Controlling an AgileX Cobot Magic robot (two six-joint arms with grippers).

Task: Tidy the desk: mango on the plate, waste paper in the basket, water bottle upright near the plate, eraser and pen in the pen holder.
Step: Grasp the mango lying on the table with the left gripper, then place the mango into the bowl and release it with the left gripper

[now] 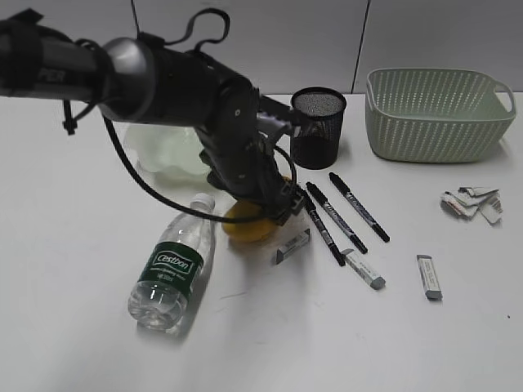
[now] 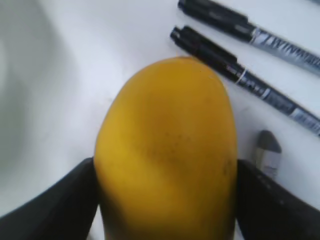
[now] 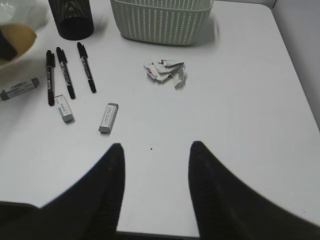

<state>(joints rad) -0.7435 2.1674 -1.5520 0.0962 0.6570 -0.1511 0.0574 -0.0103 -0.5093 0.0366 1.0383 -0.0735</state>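
Mango (image 2: 167,155) sits clamped between the left gripper (image 2: 165,200) jaws, long axis running out ahead, low at the worktop (image 1: 270,343). Plate (image 1: 167,147) lies just behind-left, half hidden by the arm. Right gripper (image 3: 155,190) hangs open, well away; lift-off can't be judged.

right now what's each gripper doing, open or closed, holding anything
Left gripper: closed on the mango, a finger on each side.
Right gripper: open, holding nothing, above the bare desk.
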